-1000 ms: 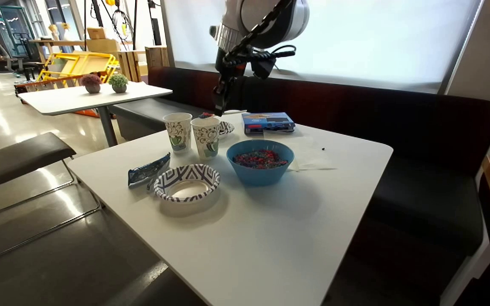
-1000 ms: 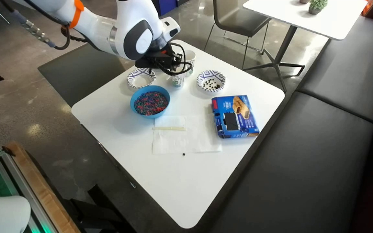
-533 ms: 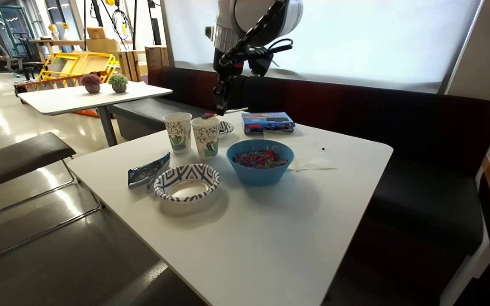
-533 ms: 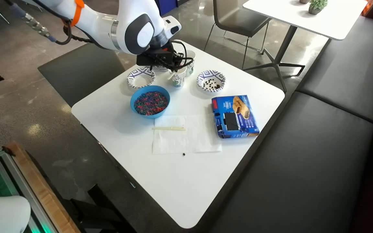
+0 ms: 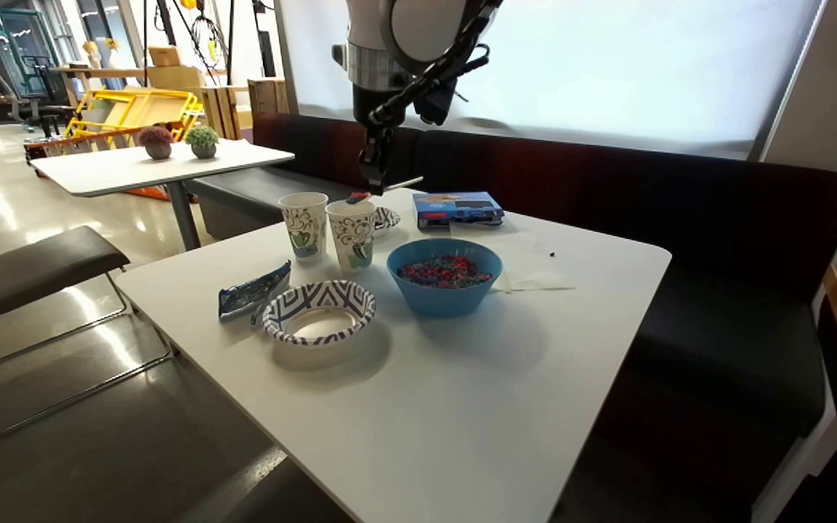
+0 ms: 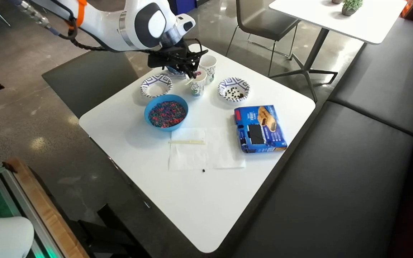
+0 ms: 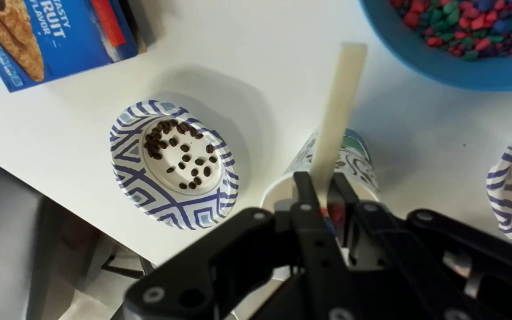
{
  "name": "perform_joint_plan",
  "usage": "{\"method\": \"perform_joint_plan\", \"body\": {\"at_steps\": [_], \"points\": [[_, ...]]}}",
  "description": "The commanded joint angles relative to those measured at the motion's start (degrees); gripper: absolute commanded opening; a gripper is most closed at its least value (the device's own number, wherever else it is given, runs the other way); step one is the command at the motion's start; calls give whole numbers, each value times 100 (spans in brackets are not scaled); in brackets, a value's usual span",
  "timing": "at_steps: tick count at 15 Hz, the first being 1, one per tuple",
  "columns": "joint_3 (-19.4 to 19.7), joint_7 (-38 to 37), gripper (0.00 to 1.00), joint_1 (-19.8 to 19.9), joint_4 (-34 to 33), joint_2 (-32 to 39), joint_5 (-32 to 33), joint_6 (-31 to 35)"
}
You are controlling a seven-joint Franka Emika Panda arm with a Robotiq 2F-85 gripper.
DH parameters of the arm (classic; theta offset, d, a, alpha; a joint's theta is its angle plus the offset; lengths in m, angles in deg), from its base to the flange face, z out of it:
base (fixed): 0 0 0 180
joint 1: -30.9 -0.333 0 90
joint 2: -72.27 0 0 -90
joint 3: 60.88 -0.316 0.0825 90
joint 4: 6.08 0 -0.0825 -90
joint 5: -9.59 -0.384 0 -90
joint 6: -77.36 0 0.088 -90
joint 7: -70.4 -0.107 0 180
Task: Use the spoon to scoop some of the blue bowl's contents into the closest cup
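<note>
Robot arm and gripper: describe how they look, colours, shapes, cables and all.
The arm is white and rounded, with a dark oval panel that has a white centre, a silvery ring and an orange band. A black, twisted cable runs along it. The gripper is black, with slim, straight fingers and round, silvery screw heads.

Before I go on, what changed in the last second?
Still in the pincer, the spoon tilted, handle end rising, scooped pieces at the mouth of the closest cup. In an exterior view, the arm shifted left. Other cup, blue bowl and box stayed put.
</note>
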Motion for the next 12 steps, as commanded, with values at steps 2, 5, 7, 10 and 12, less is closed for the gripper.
{"method": "perform_joint_plan", "body": {"at_steps": [2,5,7,10,12], "points": [[399,-658,3,-492,-322,214,703,-522],[506,-932,3,-680,-427,265,1086,-729],[566,-1117,3,-801,-497,294,1332,-884],[637,-1466,3,-977,-606,344,1793,-1158],[613,-1692,3,-1034,-681,381,2103,-1399]]}}
